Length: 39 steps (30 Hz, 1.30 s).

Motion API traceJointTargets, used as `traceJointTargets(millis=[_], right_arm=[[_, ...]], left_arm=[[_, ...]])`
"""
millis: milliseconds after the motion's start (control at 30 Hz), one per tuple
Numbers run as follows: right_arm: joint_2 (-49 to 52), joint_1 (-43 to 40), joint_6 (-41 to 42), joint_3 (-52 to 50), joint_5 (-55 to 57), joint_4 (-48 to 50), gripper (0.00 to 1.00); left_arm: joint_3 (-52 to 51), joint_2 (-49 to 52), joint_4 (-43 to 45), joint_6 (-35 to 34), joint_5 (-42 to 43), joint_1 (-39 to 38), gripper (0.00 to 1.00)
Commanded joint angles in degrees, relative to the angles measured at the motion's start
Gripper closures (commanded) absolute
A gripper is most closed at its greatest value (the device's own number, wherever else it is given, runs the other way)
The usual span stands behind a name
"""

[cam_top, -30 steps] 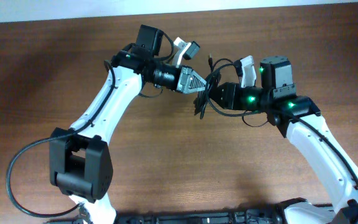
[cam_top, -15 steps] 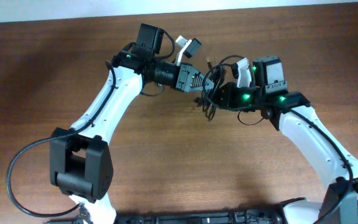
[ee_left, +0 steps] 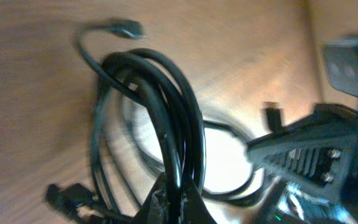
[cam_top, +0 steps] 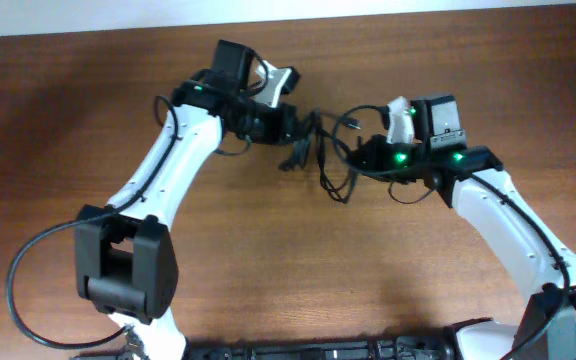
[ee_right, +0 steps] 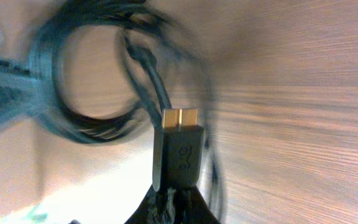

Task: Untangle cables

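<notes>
A tangle of thin black cables (cam_top: pixel 323 160) hangs between my two grippers above the brown table. My left gripper (cam_top: pixel 298 128) is shut on a loop of the cables (ee_left: pixel 166 112), which arches up from between its fingers. My right gripper (cam_top: pixel 358 152) is shut on a black plug with a gold-coloured tip (ee_right: pixel 179 146). Behind that plug more cable loops (ee_right: pixel 86 81) curl toward the left gripper. A small plug end (ee_left: pixel 126 28) sticks out at the top of the left wrist view, and another (ee_left: pixel 64 198) lies at the lower left.
The brown wooden table (cam_top: pixel 268 260) lies under both arms. The left arm's base (cam_top: pixel 128 265) stands at the front left. The right arm (cam_top: pixel 528 250) reaches in from the front right. A pale wall strip (cam_top: pixel 468 8) runs along the table's far edge.
My left gripper has drawn back to the left with its cable loop. The bundle between the grippers has stretched out and hangs lower. The right gripper has shifted slightly.
</notes>
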Motion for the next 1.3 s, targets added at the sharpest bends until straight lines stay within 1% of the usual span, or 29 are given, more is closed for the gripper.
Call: traceJointTargets(millis=[0, 33, 133, 200, 267, 333, 367, 400, 433, 467, 533, 667, 733, 767, 867, 900, 933, 1000, 1100, 1200, 1267], right_arm=[[-0.48, -4.02, -2.36, 0.68, 13.9, -6.27, 0.96], [-0.48, -4.94, -2.38, 0.68, 16.52, -7.82, 0.96], [-0.52, -7.17, -2.29, 0.7, 23.71, -9.73, 0.96], [-0.52, -8.74, -2.29, 0.74, 26.75, -9.57, 0.96], [-0.52, -10.36, -2.29, 1.22, 26.58, -9.33, 0.9], [-0.57, -11.08, -2.34, 2.14, 21.81, -9.05, 0.84], [-0.57, -10.86, -3.41, 2.36, 14.43, -7.67, 0.65], [-0.55, -10.45, -5.66, 2.36, 7.02, -6.34, 0.46], [-0.55, -9.77, -8.41, 2.36, 0.31, -5.42, 0.4], [-0.55, -9.2, -10.25, 2.36, -3.87, -4.79, 0.37], [-0.55, -7.19, -11.82, 2.36, -9.64, -3.58, 0.37], [-0.44, -2.21, -13.25, 2.34, -9.31, -2.29, 0.37], [-0.37, -0.24, -12.5, 2.34, -9.09, -1.05, 0.37], [-0.33, 0.57, -10.91, 2.34, -8.92, -0.2, 0.38], [-0.22, 3.19, 0.02, 2.34, -7.65, 1.95, 0.36], [-0.22, 4.0, 2.19, 2.34, -8.17, 2.62, 0.33], [-0.22, 5.01, 1.38, 2.34, -9.29, 3.56, 0.29], [-0.22, 7.45, -6.47, 2.34, -8.98, 4.55, 0.28], [-0.22, 11.5, -17.09, 2.29, -3.8, 4.72, 0.28], [-0.22, 15.41, -25.42, 2.29, 1.09, 6.19, 0.29], [-0.22, 17.62, -34.23, 2.29, 3.63, 6.08, 0.29]], left_arm=[[1.07, -1.95, -0.24, -1.6, -5.29, 6.25, 1.0], [1.07, -1.95, -0.79, -3.02, -5.14, 7.69, 1.0], [1.07, -1.95, -2.73, -3.06, -0.92, 9.77, 1.0], [1.07, -1.95, -4.52, -3.02, 0.26, 10.38, 1.0], [1.07, -1.95, -6.12, -1.44, 0.31, 10.47, 1.0], [1.07, -1.95, -7.34, 0.68, 0.9, 10.4, 1.0], [1.07, -1.95, -7.43, 1.88, 3.06, 10.34, 1.0], [1.07, -1.95, -7.26, 4.2, 7.37, 10.34, 1.0], [1.07, -1.95, -6.86, 6.27, 11.37, 10.36, 1.0], [1.07, -1.95, -6.64, 7.13, 13.88, 10.36, 1.0], [1.07, -1.95, -6.16, 7.52, 17.18, 10.36, 1.0], [1.07, -1.95, -5.75, 7.93, 23.12, 10.32, 1.0], [1.07, -1.95, -5.75, 7.89, 24.74, 10.32, 1.0], [1.07, -1.95, -5.75, 7.87, 25.2, 10.32, 1.0], [1.07, -1.95, -5.77, 7.08, 25.18, 10.32, 1.0], [1.07, -1.95, -5.77, 6.49, 25.16, 10.32, 1.0], [1.07, -1.95, -5.77, 6.51, 25.14, 10.32, 1.0], [1.07, -1.92, -5.77, 6.51, 25.16, 10.32, 1.0], [1.07, -1.92, -5.75, 6.51, 25.16, 10.32, 1.0], [1.07, -1.92, -5.77, 6.51, 25.14, 10.32, 1.0], [1.07, -1.92, -5.75, 6.51, 25.11, 10.32, 1.0]])
